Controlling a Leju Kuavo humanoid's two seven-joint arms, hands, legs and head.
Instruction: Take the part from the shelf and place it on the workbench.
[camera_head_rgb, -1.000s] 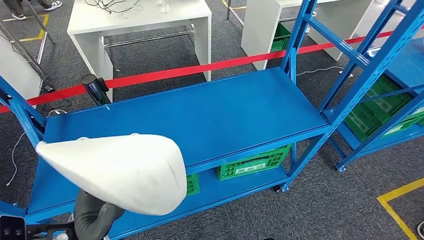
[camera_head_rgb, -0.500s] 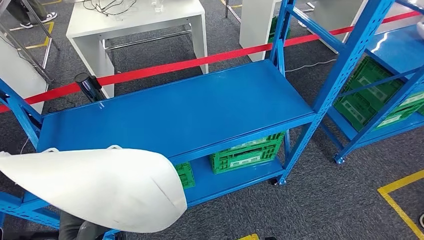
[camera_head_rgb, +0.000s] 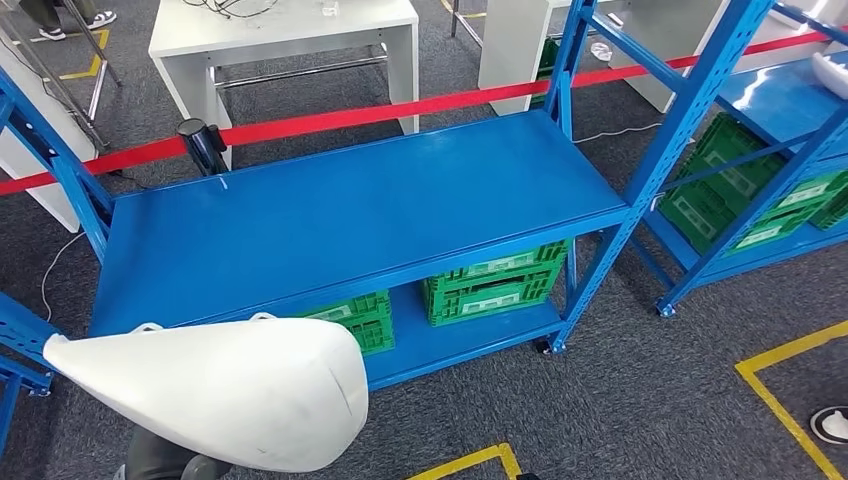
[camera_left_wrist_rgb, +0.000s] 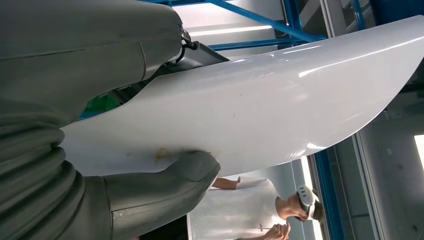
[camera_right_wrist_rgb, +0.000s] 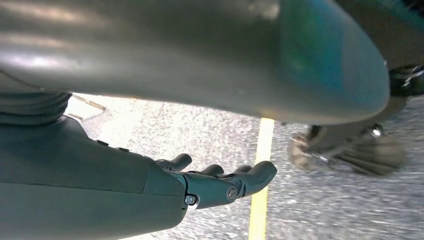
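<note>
White curved part (camera_head_rgb: 215, 400) gripped in our left hand (camera_left_wrist_rgb: 165, 192), held in front of the blue shelf (camera_head_rgb: 360, 215); our right hand (camera_right_wrist_rgb: 220, 182) hangs open, empty.

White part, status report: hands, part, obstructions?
Left hand grips white part. Right hand empty, hanging over floor. Blue shelf just ahead.

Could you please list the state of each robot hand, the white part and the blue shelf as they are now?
White part: held off the shelf, in front of it.
Left robot hand: grips the white part, thumb pressed on its surface.
Right robot hand: holds nothing, fingers apart, above the floor.
Blue shelf: top deck bare, green crates below.
</note>
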